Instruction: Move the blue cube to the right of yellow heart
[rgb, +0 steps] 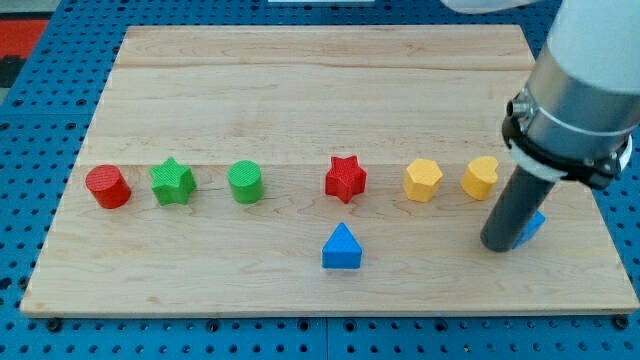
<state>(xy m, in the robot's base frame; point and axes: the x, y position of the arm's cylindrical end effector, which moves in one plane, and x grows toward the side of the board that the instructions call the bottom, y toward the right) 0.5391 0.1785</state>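
Note:
The blue cube (533, 227) lies at the view's right, mostly hidden behind my rod; only a blue corner shows. My tip (497, 245) rests on the board just left of it, touching or nearly touching it. The yellow heart (480, 177) sits just above the tip, left of the rod. A yellow hexagon (423, 180) lies to its left.
In a row across the wooden board (300, 80) from the view's left lie a red cylinder (108, 187), a green star (172, 182), a green cylinder (245, 182) and a red star (345, 178). A blue triangle (342, 247) lies below the red star.

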